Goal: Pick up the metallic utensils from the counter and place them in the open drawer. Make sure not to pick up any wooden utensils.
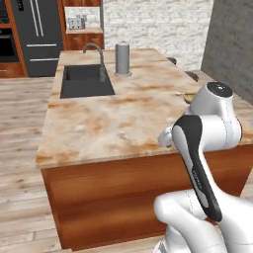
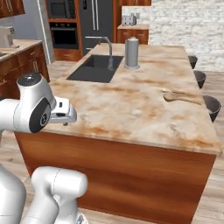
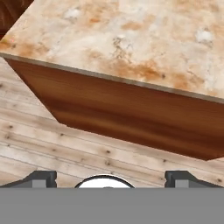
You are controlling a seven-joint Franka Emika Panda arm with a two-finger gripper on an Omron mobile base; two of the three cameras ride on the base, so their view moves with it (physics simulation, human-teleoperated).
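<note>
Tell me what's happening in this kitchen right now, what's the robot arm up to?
The white arm is folded up at the near edge of the counter, holding nothing. Its claw is open, its two fingertips set wide apart, looking down at the counter's edge, the wooden side and the floor. On the counter's far right side lies a wooden spoon. A grey canister stands beside the sink. No utensil has been grasped yet.

The robot's arm hides part of the wooden spoon (image 1: 187, 97) at the counter (image 1: 113, 123) edge.
</note>
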